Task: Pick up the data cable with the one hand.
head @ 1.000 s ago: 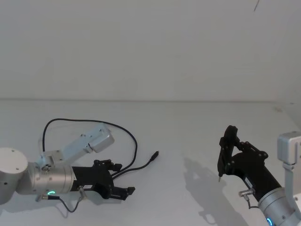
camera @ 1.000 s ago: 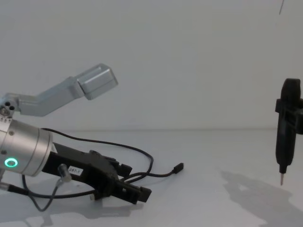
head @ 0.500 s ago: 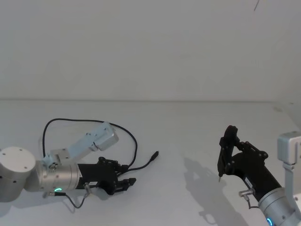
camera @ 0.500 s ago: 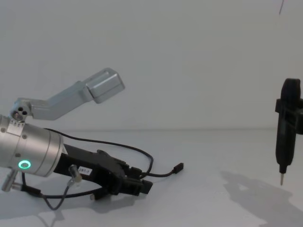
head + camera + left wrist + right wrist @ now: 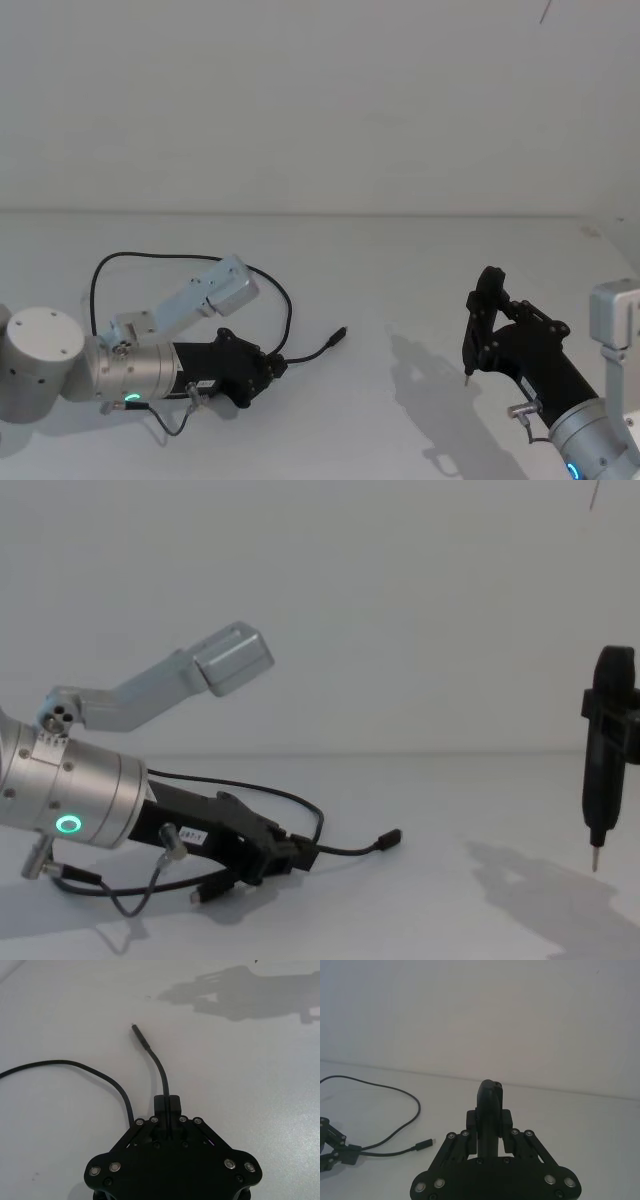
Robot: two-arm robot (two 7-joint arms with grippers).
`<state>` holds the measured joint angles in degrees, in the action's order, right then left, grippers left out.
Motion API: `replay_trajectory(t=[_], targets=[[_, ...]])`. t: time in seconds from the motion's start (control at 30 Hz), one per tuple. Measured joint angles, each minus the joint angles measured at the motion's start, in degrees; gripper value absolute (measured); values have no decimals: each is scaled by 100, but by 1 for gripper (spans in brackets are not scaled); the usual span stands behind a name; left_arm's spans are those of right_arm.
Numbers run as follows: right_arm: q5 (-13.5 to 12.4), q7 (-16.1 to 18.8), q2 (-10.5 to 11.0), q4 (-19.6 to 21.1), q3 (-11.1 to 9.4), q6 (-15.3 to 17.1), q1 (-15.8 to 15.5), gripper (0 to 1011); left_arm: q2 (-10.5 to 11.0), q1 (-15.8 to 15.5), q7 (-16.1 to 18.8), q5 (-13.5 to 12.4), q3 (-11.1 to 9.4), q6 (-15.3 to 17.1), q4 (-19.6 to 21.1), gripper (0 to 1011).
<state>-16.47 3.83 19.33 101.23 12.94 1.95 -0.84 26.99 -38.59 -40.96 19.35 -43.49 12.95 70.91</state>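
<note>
- The left gripper (image 5: 272, 366) is down low on the table (image 5: 400, 270), fingers pinched tight on the data cable (image 5: 288, 305). In the left wrist view the cord comes straight out from between the fingertips.
- Going from the left gripper: a short tail runs out ahead of the fingertips and ends in the free plug (image 5: 338, 336). Can't tell whether that plug is resting on the table or just off it. The rest of the cable swings round in a big loop behind the gripper, alongside its arm, lying flat.
- The right gripper (image 5: 489, 1120) is well apart from the left gripper, off to its right. It's clamped around a slim pointed tool (image 5: 600, 780) held above the table. Looks parked to me.
- The grab looks done, so I'd say the step in hand is the lift.
- How I'd do it: go straight up and slowly, keeping the squeeze on.
- That long loop behind the left gripper will probably drag and tug sideways at the pinch, so no wrist twisting.
- Main worry: a thin cord could slide through the fingers. The loop could also catch on the arm as it comes off the table.
</note>
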Motion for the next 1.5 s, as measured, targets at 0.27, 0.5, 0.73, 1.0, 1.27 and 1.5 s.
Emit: replay_trajectory(t=[0.27, 0.5, 0.73, 1.0, 1.27, 1.5], targets=[[0, 0, 0, 0, 0, 0, 0, 279, 76, 65, 52, 16, 155, 60, 327, 44], [0, 0, 0, 0, 0, 0, 0, 279, 231, 209, 131, 151, 318, 223, 797, 44], [0, 0, 0, 0, 0, 0, 0, 279, 360, 385, 153, 415, 529, 323, 1221, 44], [0, 0, 0, 0, 0, 0, 0, 279, 502, 592, 126, 791, 728, 505, 1686, 44], [-7, 2, -34, 28, -2, 0, -1, 279, 625, 750, 41, 1102, 834, 645, 2000, 44], [-114, 3, -222, 194, 4, -3, 48, 279, 701, 844, -21, 1275, 865, 706, 2155, 44]])
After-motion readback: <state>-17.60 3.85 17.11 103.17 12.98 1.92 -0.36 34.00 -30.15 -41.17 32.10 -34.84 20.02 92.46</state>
